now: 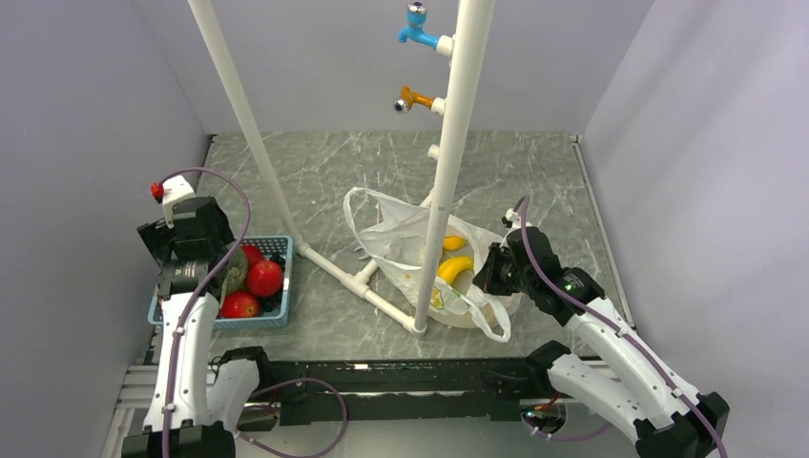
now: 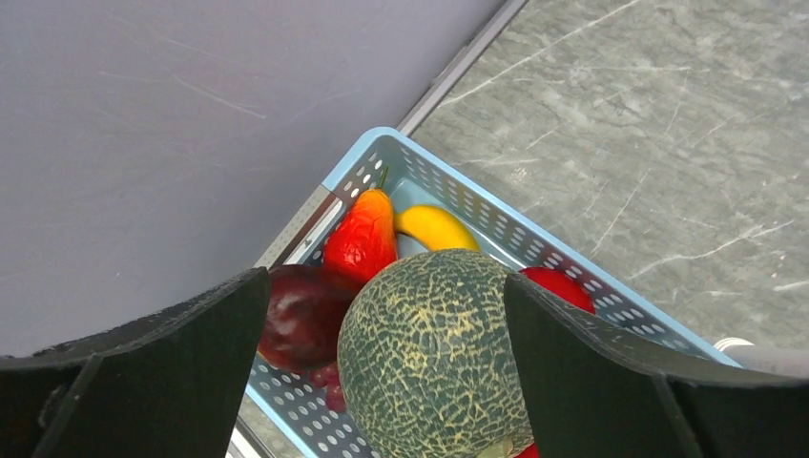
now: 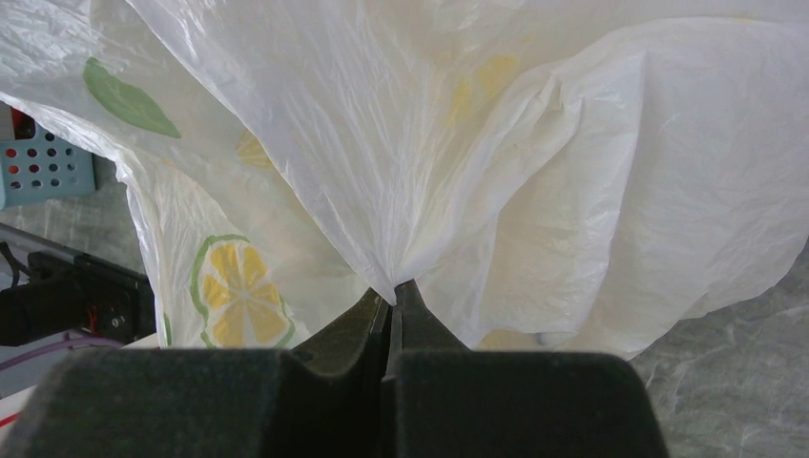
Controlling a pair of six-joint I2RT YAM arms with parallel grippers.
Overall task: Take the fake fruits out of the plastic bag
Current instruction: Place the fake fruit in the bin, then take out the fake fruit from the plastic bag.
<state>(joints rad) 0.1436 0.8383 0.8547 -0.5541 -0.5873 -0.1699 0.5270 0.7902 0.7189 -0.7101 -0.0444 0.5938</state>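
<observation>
My left gripper (image 2: 386,367) is open above the light-blue basket (image 2: 572,258). A green netted melon (image 2: 434,353) lies in the basket below its wide-spread fingers (image 2: 162,372). Under and around the melon lie a red pear (image 2: 361,239), a yellow fruit (image 2: 434,227), a dark plum (image 2: 300,315) and a red apple (image 2: 558,284). The white plastic bag (image 1: 401,239) lies mid-table with yellow bananas (image 1: 455,268) showing in its mouth. My right gripper (image 3: 393,291) is shut on a pinched fold of the bag (image 3: 429,143).
A white pipe frame (image 1: 448,162) stands over the bag, one upright passing right by its mouth; a blue tap (image 1: 418,29) and an orange tap (image 1: 412,98) stick out high on it. The basket (image 1: 277,320) sits by the left wall. Grey walls close three sides.
</observation>
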